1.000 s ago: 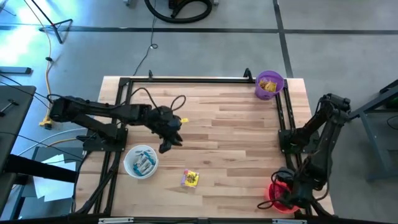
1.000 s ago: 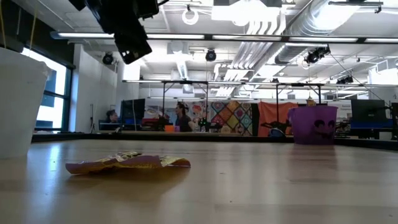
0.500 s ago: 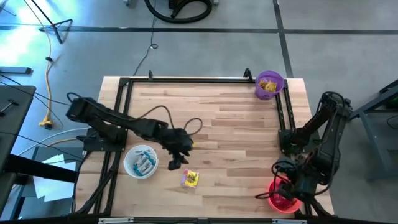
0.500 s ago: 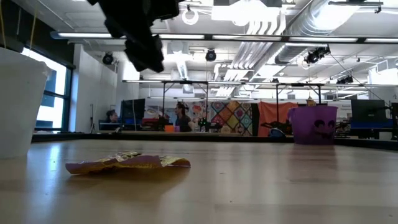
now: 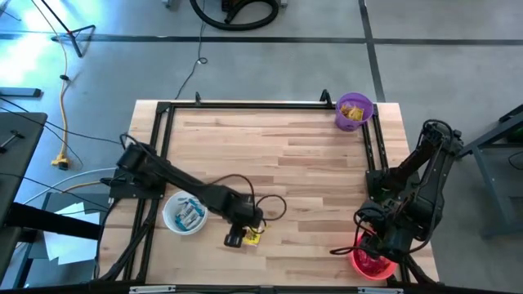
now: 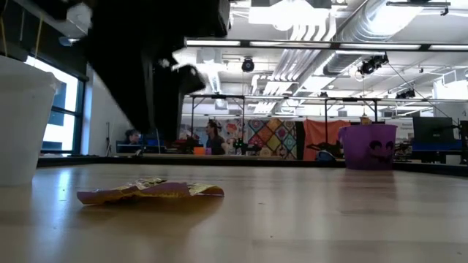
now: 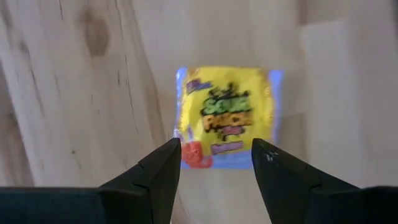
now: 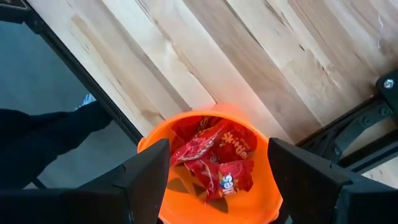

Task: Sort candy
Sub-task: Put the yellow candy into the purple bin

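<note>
Just beside the white bowl (image 5: 185, 214) on the table (image 5: 310, 171), the yellow candy (image 7: 226, 116) lies flat straight ahead of the left hand (image 7: 216, 155) — fingers about half open, straddling its near edge — the right hand (image 8: 214, 163) far off.

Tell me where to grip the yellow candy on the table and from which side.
Come straight down from above. The yellow candy lies flat on the table, so pinch across its two opposite side edges. The left hand, open, already hovers over it with fingers straddling the wrapper.
</note>
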